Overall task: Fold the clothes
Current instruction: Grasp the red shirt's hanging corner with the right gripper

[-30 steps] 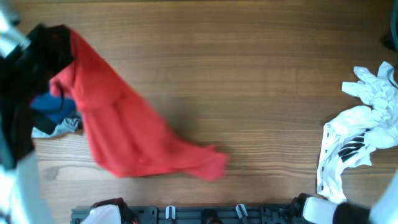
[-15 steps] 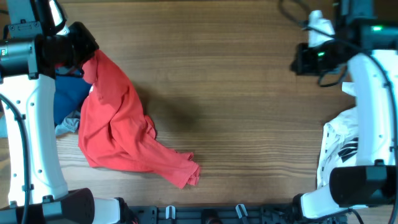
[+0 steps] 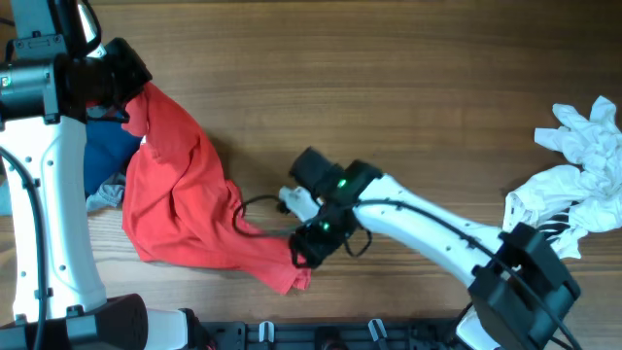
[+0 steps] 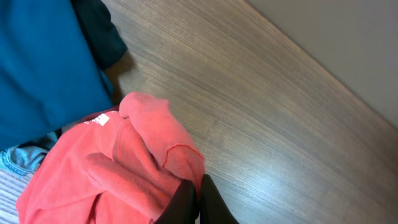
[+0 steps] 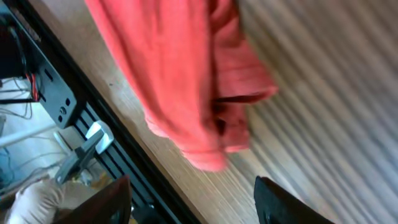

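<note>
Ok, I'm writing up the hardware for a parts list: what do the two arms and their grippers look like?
Both arms have smooth white tube-like links joined by black joint housings. The left arm ends in a black left gripper with slim dark fingers. The right arm has small green lights near its wrist, a thin black cable looping out, and a black right gripper.

The red T-shirt (image 3: 180,209) lies crumpled and unfolded on the left half of the surface (image 3: 408,78), closer to the front edge than the far one. Its upper end is bunched and pinched in the left claw (image 4: 194,198) toward the far left corner. From there the cloth spreads down in loose folds. A narrow rumpled tail runs rightward along the front edge. A small white patch shows near the pinched end.
</note>
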You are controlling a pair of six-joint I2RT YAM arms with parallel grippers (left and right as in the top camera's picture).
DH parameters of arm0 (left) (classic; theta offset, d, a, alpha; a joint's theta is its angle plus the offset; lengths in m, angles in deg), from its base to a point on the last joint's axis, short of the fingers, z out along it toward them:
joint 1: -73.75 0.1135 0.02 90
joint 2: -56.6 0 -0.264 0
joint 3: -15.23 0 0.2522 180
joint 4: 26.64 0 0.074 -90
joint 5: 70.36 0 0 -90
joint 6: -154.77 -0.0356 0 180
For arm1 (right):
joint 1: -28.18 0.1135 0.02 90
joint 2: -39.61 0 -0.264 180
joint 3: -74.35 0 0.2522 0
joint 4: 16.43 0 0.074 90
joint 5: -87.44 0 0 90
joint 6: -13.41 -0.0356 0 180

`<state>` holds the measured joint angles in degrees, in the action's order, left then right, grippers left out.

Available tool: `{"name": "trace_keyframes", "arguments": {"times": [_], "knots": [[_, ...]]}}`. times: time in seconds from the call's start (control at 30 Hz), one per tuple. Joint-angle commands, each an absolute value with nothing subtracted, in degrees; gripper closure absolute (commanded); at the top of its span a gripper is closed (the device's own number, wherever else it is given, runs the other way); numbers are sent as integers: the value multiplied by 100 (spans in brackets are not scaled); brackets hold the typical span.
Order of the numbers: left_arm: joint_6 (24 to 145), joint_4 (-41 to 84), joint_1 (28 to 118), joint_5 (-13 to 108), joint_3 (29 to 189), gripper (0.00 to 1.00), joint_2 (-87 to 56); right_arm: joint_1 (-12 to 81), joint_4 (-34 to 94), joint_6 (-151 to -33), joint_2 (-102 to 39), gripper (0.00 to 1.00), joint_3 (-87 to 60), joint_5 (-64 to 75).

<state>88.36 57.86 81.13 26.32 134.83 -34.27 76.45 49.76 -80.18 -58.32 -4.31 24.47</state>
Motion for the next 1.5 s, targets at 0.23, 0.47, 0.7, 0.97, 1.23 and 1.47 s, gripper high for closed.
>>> {"name": "trace_keyframes", "arguments": {"times": [0.23, 0.47, 0.7, 0.97, 1.23, 1.47], "knots": [[8744, 5775, 8100, 2595, 13529, 96, -3394, 7789, 4403, -8576, -5996, 40, -153, 2558], [8744, 5790, 8100, 2595, 13529, 96, -3394, 7789, 4392, -8621, -6341, 52, -153, 2584], [8744, 5790, 8100, 2595, 13529, 96, -3394, 7789, 4447, -8569, -6341, 95, -153, 2862], [8744, 5806, 8100, 2595, 13529, 96, -3394, 6965, 4855, -9373, -6022, 96, -890, 751], [8744, 5834, 8100, 2595, 13529, 96, -3394, 5133, 5175, -8849, -5775, 96, -1841, -32], [8744, 5880, 8100, 2595, 13529, 96, -3394, 5136, 4993, -8757, -6623, 96, -1760, -128]]}}
